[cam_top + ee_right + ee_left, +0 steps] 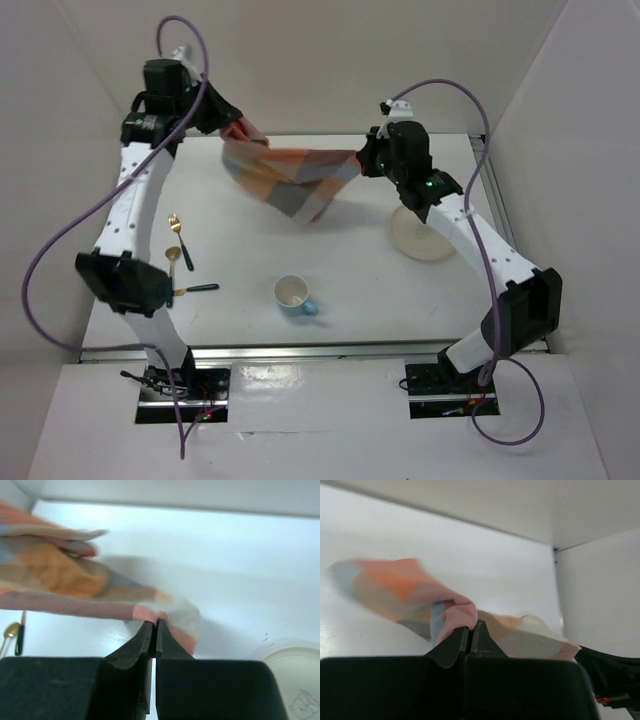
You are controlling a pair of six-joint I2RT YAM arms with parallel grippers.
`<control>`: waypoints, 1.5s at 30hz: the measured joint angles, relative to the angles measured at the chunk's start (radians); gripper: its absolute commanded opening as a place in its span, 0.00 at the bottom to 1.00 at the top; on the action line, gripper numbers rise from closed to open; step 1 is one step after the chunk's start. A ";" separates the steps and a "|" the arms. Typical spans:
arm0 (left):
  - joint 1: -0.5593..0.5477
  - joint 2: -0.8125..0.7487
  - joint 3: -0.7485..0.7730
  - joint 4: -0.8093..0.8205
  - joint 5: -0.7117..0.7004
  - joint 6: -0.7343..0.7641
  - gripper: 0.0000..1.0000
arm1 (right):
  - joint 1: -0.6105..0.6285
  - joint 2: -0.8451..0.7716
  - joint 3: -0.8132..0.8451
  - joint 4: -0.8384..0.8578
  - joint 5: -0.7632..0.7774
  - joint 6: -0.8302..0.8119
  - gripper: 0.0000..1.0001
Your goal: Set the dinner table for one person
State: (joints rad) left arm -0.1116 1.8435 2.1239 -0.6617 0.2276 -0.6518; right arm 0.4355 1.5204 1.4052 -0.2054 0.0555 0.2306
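The orange-grey-blue checked cloth mat (295, 182) hangs stretched in the air over the far part of the dinner table (400, 300). My left gripper (238, 132) is shut on its left corner; in the left wrist view the pink edge of the cloth (400, 587) bunches at the gripper (471, 626). My right gripper (363, 160) is shut on the right corner, and the cloth (60, 575) trails left from the gripper (154, 623). The mat's middle sags toward the tabletop.
A cream plate (420, 236) lies at the right, partly under the right arm, and shows again (295, 677). A blue cup (294, 295) stands near the front centre. A gold fork (175, 224), spoon (173, 256) and knife (196, 290) with dark handles lie at the left.
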 measured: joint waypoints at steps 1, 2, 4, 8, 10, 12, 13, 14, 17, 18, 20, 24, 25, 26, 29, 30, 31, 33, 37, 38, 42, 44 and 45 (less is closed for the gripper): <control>0.023 -0.063 -0.040 0.029 0.018 -0.024 0.00 | -0.001 -0.030 0.005 -0.006 0.009 -0.004 0.00; 0.036 -0.106 -0.069 0.045 0.032 -0.043 0.00 | -0.001 -0.052 0.008 -0.010 0.013 -0.005 0.00; 0.053 -0.207 -0.177 0.101 0.064 -0.091 0.00 | -0.001 -0.095 0.009 -0.021 0.018 -0.010 0.00; 0.054 -0.314 -0.358 0.135 0.112 -0.172 0.00 | 0.003 -0.153 0.009 -0.053 0.033 -0.013 0.00; 0.050 -0.319 -0.414 0.138 0.130 -0.211 0.00 | 0.003 -0.170 0.009 -0.061 0.043 -0.015 0.00; 0.049 -0.308 -0.450 0.137 0.149 -0.238 0.00 | 0.003 -0.174 0.010 -0.061 0.049 -0.022 0.00; 0.049 -0.297 -0.452 0.132 0.160 -0.247 0.00 | 0.003 -0.170 0.015 -0.066 0.055 -0.029 0.00; 0.049 -0.280 -0.449 0.138 0.177 -0.256 0.00 | 0.003 -0.158 0.029 -0.072 0.061 -0.038 0.00; 0.049 -0.208 -0.393 0.156 0.234 -0.273 0.00 | 0.000 -0.080 0.119 -0.072 0.078 -0.071 0.00; 0.049 -0.175 -0.364 0.169 0.251 -0.273 0.00 | -0.004 -0.046 0.153 -0.063 0.081 -0.083 0.00; 0.049 -0.101 -0.296 0.197 0.284 -0.274 0.00 | -0.019 0.030 0.215 -0.047 0.079 -0.103 0.00; 0.050 0.067 -0.127 0.238 0.348 -0.287 0.00 | -0.092 0.200 0.374 -0.035 0.056 -0.129 0.00; 0.050 0.111 -0.082 0.256 0.367 -0.297 0.00 | -0.116 0.251 0.427 -0.029 0.050 -0.133 0.00; 0.052 0.140 -0.058 0.275 0.384 -0.303 0.00 | -0.132 0.288 0.468 -0.031 0.044 -0.136 0.00; 0.062 0.172 -0.042 0.316 0.420 -0.327 0.00 | -0.165 0.341 0.535 -0.028 0.035 -0.145 0.00; 0.068 0.169 -0.054 0.333 0.434 -0.333 0.00 | -0.168 0.341 0.536 -0.028 0.034 -0.147 0.00; 0.076 0.166 -0.057 0.339 0.440 -0.340 0.00 | -0.169 0.336 0.536 -0.026 0.032 -0.148 0.00; 0.094 0.124 -0.126 0.380 0.449 -0.348 0.00 | -0.161 0.309 0.509 -0.010 0.021 -0.149 0.00; 0.130 -0.044 -0.378 0.415 0.457 -0.330 0.70 | -0.115 0.154 0.270 0.051 0.014 -0.150 0.00; 0.139 -0.097 -0.449 0.409 0.458 -0.323 0.86 | -0.090 0.112 0.203 0.060 0.019 -0.155 0.00; 0.151 -0.323 -0.734 0.348 0.421 -0.272 1.00 | 0.047 -0.049 -0.106 0.103 0.006 -0.161 0.49; 0.157 -0.409 -0.831 0.295 0.381 -0.237 1.00 | 0.096 -0.090 -0.229 0.095 -0.013 -0.147 0.83; 0.165 -0.434 -0.853 0.257 0.357 -0.215 1.00 | 0.111 -0.100 -0.277 0.086 -0.013 -0.137 0.89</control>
State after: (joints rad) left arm 0.0532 1.4097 1.2713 -0.4042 0.5842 -0.8669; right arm 0.5461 1.4208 1.1286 -0.1196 0.0425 0.0933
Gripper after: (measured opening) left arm 0.999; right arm 0.743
